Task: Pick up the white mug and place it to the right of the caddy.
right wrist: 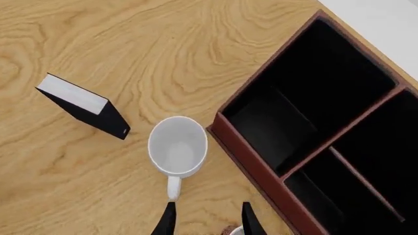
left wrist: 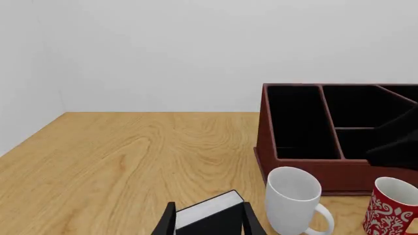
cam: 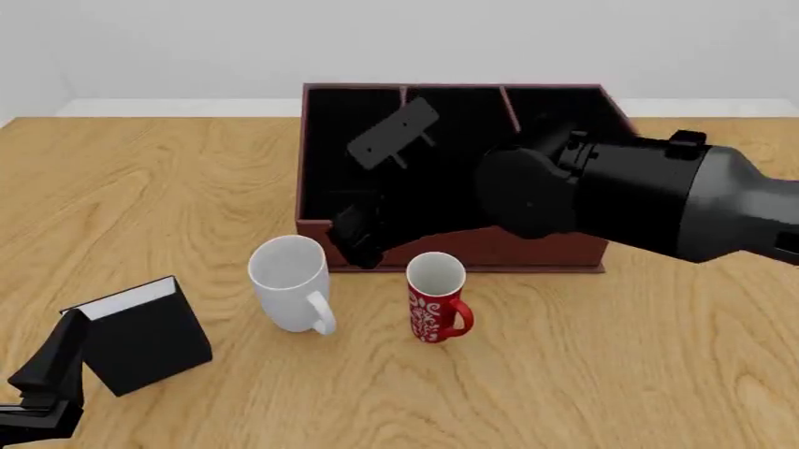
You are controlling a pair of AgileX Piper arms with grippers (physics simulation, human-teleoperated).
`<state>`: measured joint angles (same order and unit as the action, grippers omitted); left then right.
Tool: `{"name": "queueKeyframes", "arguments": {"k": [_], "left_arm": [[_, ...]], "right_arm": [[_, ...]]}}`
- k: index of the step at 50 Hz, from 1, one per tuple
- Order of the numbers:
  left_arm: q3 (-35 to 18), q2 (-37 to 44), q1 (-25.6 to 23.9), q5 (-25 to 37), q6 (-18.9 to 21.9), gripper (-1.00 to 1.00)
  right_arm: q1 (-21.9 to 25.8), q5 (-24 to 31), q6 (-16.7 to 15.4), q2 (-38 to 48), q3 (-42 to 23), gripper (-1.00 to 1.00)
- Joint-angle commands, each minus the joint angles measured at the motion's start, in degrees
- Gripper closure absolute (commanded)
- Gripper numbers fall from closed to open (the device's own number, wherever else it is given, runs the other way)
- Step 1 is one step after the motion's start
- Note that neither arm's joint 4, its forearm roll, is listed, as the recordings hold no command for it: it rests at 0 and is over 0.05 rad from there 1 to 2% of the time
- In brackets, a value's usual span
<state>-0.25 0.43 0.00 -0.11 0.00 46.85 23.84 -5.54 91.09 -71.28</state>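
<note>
The white mug stands upright on the table just in front of the caddy's left front corner, handle toward the near side. My right gripper hovers above the gap between mug and caddy. In the right wrist view it is open and empty, with the white mug below and its handle just ahead of the fingertips. The caddy lies beside the mug. My left gripper is open low at the near left. The white mug and caddy also show in its view.
A red patterned mug stands to the right of the white mug, close in front of the caddy. A black book with white pages lies at the near left, right ahead of the left gripper's fingertips. The right arm spans over the caddy.
</note>
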Motion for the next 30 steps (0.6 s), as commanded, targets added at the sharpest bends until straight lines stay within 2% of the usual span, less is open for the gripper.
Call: {"name": "queueKeyframes", "arguments": {"k": [1, 13, 27, 30], "left_arm": [[0.0, 0.0, 0.0, 0.0, 0.0, -1.0], [0.0, 0.0, 0.0, 0.0, 0.0, -1.0], [0.0, 0.0, 0.0, 0.0, 0.0, -1.0], [0.0, 0.0, 0.0, 0.0, 0.0, -1.0]], "right_arm": [[0.61, 0.92, 1.46, 3.7, -1.13, -1.0], [2.38, 3.79, 1.37, 7.17, -3.73, -1.0], [5.15, 7.18, 4.05, 12.97, -8.32, -1.0], [4.54, 7.73, 3.82, 13.57, -8.74, -1.0]]}}
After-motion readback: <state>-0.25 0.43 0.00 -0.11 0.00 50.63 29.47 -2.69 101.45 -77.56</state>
